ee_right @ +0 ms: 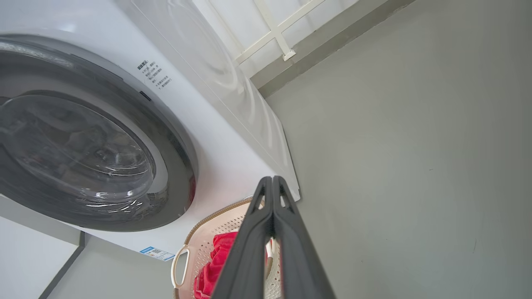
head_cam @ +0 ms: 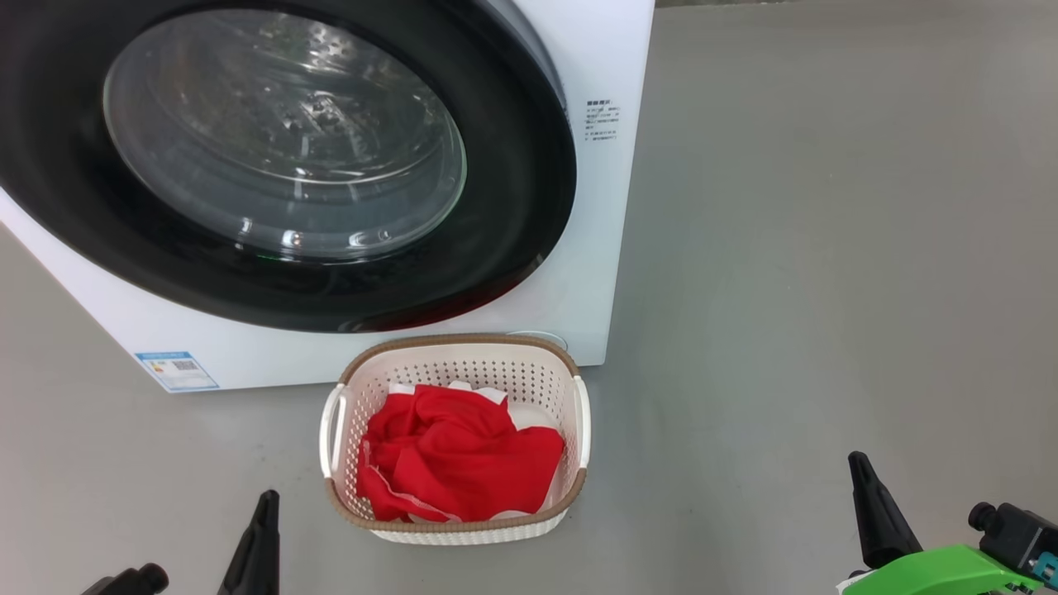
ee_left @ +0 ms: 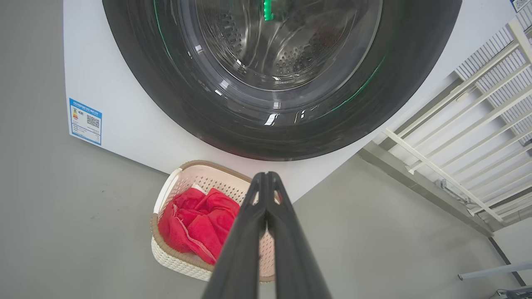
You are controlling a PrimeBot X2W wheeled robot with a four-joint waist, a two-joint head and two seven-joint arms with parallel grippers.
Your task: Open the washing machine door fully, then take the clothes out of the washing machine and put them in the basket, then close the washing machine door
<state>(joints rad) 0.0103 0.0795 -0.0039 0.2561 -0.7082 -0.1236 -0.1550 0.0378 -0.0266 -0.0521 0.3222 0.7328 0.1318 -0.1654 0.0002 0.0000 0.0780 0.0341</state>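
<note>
Red-and-white fabric clothes [head_cam: 459, 454] sit in cream perforated plastic basket [head_cam: 463, 368], lower centre; left gripper [ee_left: 266, 176], right gripper [ee_right: 272, 179] jaws pressed together, empty.

Red clothes [head_cam: 459, 454] in basket [head_cam: 463, 351]

light: bright, even | shadows: soft, barely there | glare: streaks on the washing machine door [head_cam: 281, 149] | wrist views: edges bend hard
</note>
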